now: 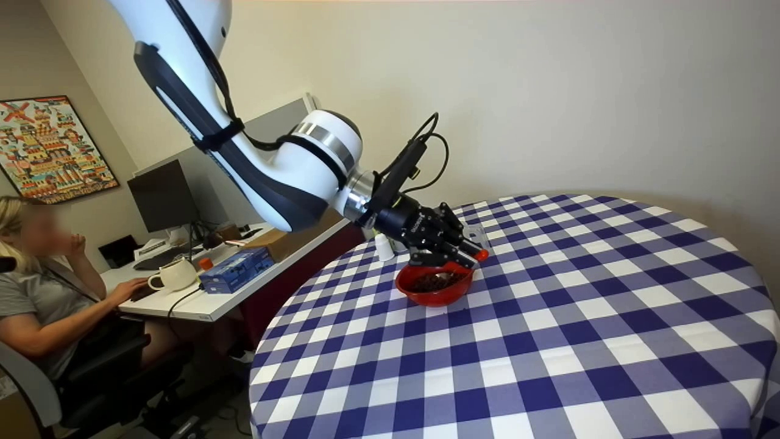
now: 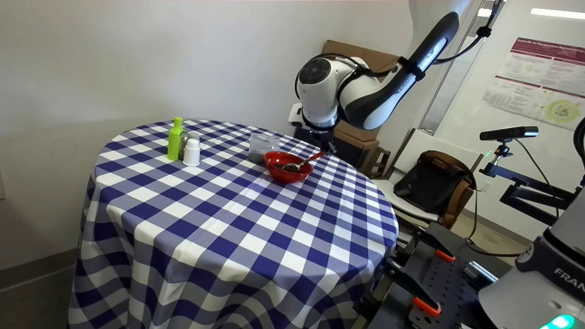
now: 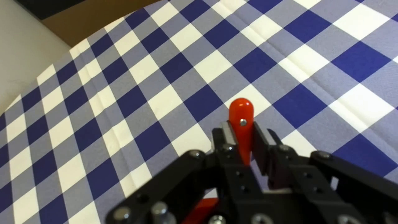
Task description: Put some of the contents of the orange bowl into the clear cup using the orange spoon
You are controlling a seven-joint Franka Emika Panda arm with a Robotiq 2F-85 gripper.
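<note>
Pincer (image 3: 246,137) pinches orange spoon (image 2: 315,156), its head inside the orange bowl (image 2: 288,177) (transfer to clear cup (image 2: 263,145) apparently pending).

Office, white desk (image 1: 200,306), monitor (image 1: 163,198), keyboard (image 1: 163,258), person (image 1: 44,305) seated at the desk, printed wall poster (image 2: 541,82)

We see a light strip (image 2: 558,13) glaring upper right in an exterior view; the wrist view's orange spoon (image 3: 241,110) glints mid-frame.

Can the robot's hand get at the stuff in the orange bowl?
Probably yes: the gripper holds the orange spoon, its silvery end sits in the dark contents, and the orange bowl is uncovered.
</note>
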